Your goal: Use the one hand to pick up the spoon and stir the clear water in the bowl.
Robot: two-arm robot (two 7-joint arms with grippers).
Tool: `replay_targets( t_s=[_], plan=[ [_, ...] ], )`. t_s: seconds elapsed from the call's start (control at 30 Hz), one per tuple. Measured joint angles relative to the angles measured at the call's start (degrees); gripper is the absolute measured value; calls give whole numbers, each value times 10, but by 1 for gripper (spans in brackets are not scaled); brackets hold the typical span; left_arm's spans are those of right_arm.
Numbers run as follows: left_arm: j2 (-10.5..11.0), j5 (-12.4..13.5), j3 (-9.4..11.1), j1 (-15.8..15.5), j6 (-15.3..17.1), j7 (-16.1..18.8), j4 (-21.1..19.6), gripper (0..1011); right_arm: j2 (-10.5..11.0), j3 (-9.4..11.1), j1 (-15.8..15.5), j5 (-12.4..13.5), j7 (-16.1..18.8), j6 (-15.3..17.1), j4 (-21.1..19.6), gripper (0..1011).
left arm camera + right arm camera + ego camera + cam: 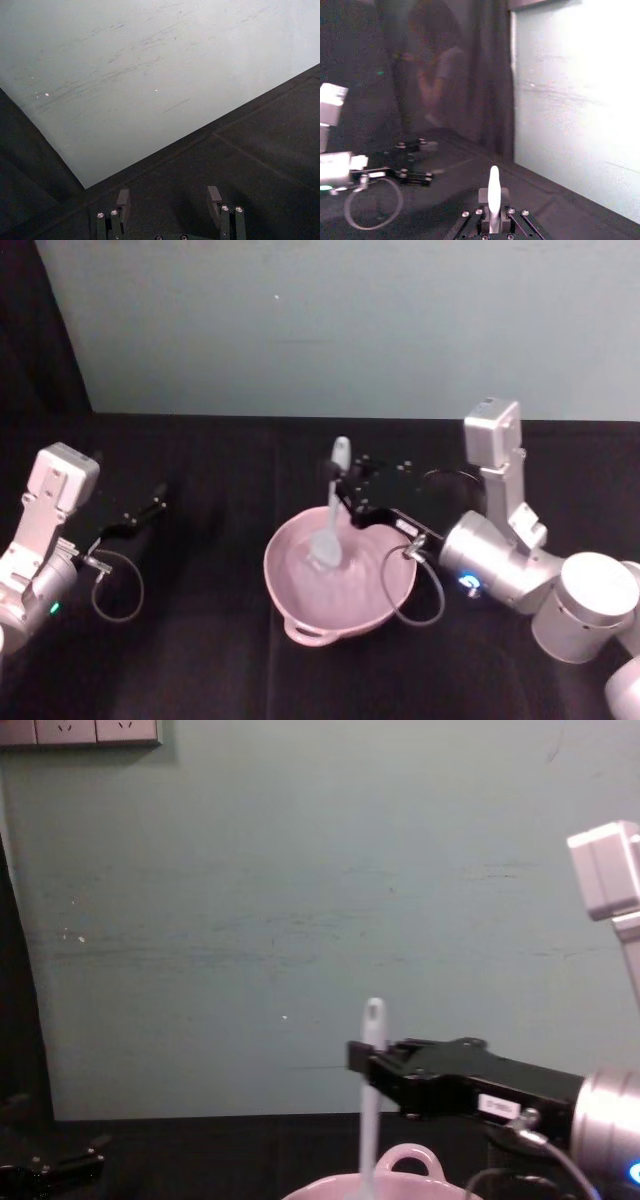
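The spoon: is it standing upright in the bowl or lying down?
Nearly upright. The right gripper clamps the spoon handle, scoop down inside the bowl.

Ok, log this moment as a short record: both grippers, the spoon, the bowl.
right gripper: fingers shut on the spoon's handle, above the bowl's far side
spoon: near upright, scoop end down inside the bowl
bowl: pink, standing on the black table in front of the robot
left gripper: fingers open, holding nothing, parked over the table on the left
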Motion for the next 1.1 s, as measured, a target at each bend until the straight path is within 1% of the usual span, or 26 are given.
replay_targets(
  t_s=[0.07, 0.1, 0.17, 0.2, 0.33, 0.43, 0.53, 0.6, 0.63, 0.7, 0.73, 0.77, 0.87, 0.93, 0.97, 1.1],
  plan=[
    [0, 0, 0, 0, 0, 0, 0, 1005, 3, 11, -5, -1, -7, -1, -1, 114],
    [0, 0, 0, 0, 0, 0, 0, 1005, 3, 11, -5, -1, -7, -1, -1, 114],
    [0, 0, 0, 0, 0, 0, 0, 1005, 11, 25, -14, -2, -11, -6, -8, 114],
    [0, 0, 0, 0, 0, 0, 0, 1005, 11, 25, -14, -2, -11, -6, -8, 114],
    [0, 0, 0, 0, 0, 0, 0, 1005, 23, 40, -27, -3, -10, -8, -25, 114],
    [0, 0, 0, 0, 0, 0, 0, 1005, 31, 45, -34, -5, -9, -7, -38, 114],
    [0, 0, 0, 0, 0, 0, 0, 1005, 36, 45, -38, -10, -7, -4, -48, 114],
    [0, 0, 0, 0, 0, 0, 0, 1005, 42, 41, -43, -21, -6, 1, -61, 114],
    [0, 0, 0, 0, 0, 0, 0, 1005, 46, 35, -45, -33, -6, 4, -70, 114],
    [0, 0, 0, 0, 0, 0, 0, 1005, 49, 29, -47, -43, -6, 7, -79, 114],
    [0, 0, 0, 0, 0, 0, 0, 1005, 49, 29, -47, -43, -6, 7, -79, 114],
    [0, 0, 0, 0, 0, 0, 0, 1005, 51, 21, -49, -55, -3, 11, -90, 114],
    [0, 0, 0, 0, 0, 0, 0, 1005, 52, 12, -51, -63, 1, 14, -99, 114],
    [0, 0, 0, 0, 0, 0, 0, 1005, 49, 3, -53, -69, 7, 15, -106, 114],
    [0, 0, 0, 0, 0, 0, 0, 1005, 49, 3, -53, -69, 7, 15, -106, 114],
    [0, 0, 0, 0, 0, 0, 0, 1005, 40, -9, -53, -72, 15, 14, -109, 114]
  ],
)
